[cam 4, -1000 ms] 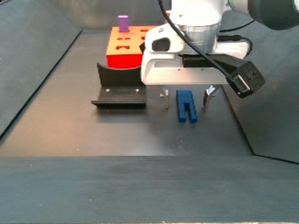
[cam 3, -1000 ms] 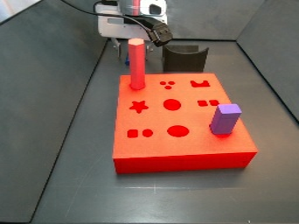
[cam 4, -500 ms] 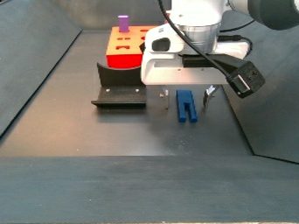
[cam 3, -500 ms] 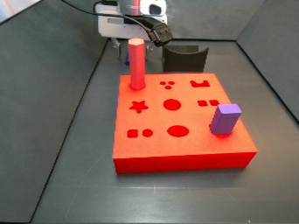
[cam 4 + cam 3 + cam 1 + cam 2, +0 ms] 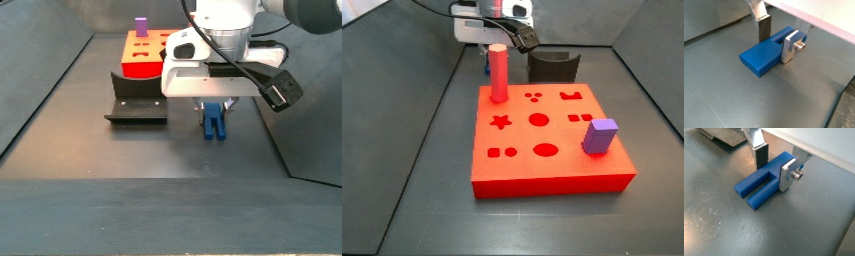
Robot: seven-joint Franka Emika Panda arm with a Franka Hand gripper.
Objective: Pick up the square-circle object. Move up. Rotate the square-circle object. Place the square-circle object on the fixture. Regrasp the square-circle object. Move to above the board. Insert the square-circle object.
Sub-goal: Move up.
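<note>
Low over the dark floor, the hand (image 5: 776,164), its two flat silver fingers (image 5: 787,175) closed in on the square-circle object (image 5: 764,181), one plate on each long side of the blue block, pads seemingly touching its flanks in both wrist views. Lying flat on the floor, that small dark blue block, with its two short legs pointing away from the hand in a wrist view and its solid square end showing in a wrist view (image 5: 764,56). Seen in a side view as a blue piece (image 5: 214,123) directly beneath the white hand body (image 5: 214,103), on the floor between the fixture and the right wall of the bin. Just beside it, well clear of the fingers, the fixture (image 5: 135,98), a dark blocky stand on its base plate, with the board (image 5: 147,47) standing right behind it. In a side view, the board (image 5: 549,142) as a thick bright red slab filling the middle of the floor, with darker star, circle and square cut-outs across its top. Upright in a hole near one far corner of the slab, a tall red post (image 5: 498,72); upright near the opposite side edge, a purple block (image 5: 600,136). Behind the slab in that view, the fixture (image 5: 553,66) near the far wall, and the hand (image 5: 489,55) low behind the red post, the blue piece mostly hidden there.
</note>
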